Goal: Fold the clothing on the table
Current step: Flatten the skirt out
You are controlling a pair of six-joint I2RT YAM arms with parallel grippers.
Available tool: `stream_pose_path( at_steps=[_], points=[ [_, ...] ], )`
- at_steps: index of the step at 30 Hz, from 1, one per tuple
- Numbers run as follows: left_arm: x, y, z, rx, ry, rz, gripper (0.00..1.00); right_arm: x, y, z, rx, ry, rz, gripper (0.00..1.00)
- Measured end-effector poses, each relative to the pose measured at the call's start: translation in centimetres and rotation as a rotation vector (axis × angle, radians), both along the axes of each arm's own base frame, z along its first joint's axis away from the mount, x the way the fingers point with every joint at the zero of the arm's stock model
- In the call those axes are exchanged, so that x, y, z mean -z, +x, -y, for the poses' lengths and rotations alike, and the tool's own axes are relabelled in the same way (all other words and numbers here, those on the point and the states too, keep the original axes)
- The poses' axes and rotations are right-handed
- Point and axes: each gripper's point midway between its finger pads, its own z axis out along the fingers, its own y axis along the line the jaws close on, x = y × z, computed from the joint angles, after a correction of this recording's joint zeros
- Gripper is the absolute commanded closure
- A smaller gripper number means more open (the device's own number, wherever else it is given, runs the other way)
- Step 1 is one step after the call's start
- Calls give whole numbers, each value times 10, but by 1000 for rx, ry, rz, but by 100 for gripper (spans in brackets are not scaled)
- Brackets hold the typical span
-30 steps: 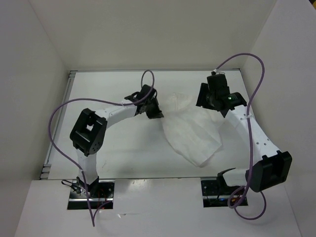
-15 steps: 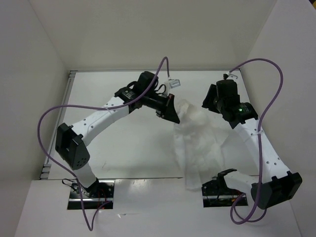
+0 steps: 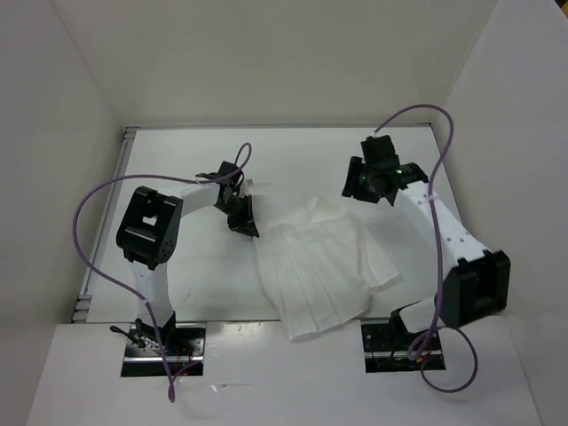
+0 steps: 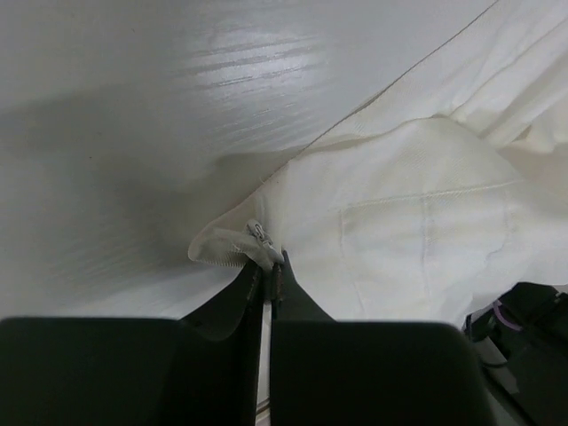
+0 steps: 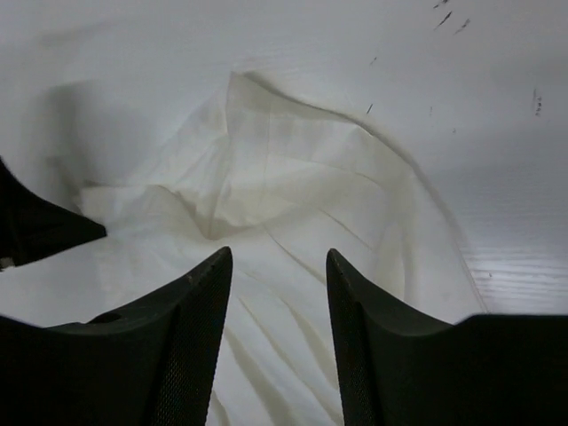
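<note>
White walls (image 3: 266,62) are seen closing in on three sides of the table (image 3: 177,275). The clothing (image 3: 319,266) is spread right of centre, with its pleats fanned toward the near edge and the hem hanging over the rim.

The far-left corner is pinched by the left gripper (image 4: 268,271). Its jaws are pressed together on a thin tab of fabric beside the zip pull (image 4: 257,233), and very little cloth is caught. The right gripper (image 5: 277,266) is held over the far-right corner with its jaws spread. Nothing is gripped there, and rumpled folds are seen below, between the fingers.

Trouble can be expected from that left pinch. If the corner is lifted or dragged sharply, the tab could be pulled free and the fold lost on that side. On the right, a badly placed closure could take only a loose ridge, or several layers could be bunched together, and a crooked crease would be made. With one corner held and the other free, the waistband could be skewed. The hem could also be dragged further off the table if the garment is drawn nearer.
</note>
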Motion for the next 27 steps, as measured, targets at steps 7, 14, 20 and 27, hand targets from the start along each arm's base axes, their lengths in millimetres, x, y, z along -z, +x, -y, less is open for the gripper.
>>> stream_pose_path(
  at_steps=[7,14,20,27],
  points=[
    [-1,6,0,-2,14,35,100,79,23,-44,-149,-116,-208,48],
    [-2,6,0,-21,11,40,100,114,68,-61,-144,-214,-241,48],
    [-3,3,0,-24,6,49,100,124,84,-61,-101,-318,-227,48],
    [-3,3,0,-24,4,53,100,130,91,-58,-74,-400,-225,48]
  ],
)
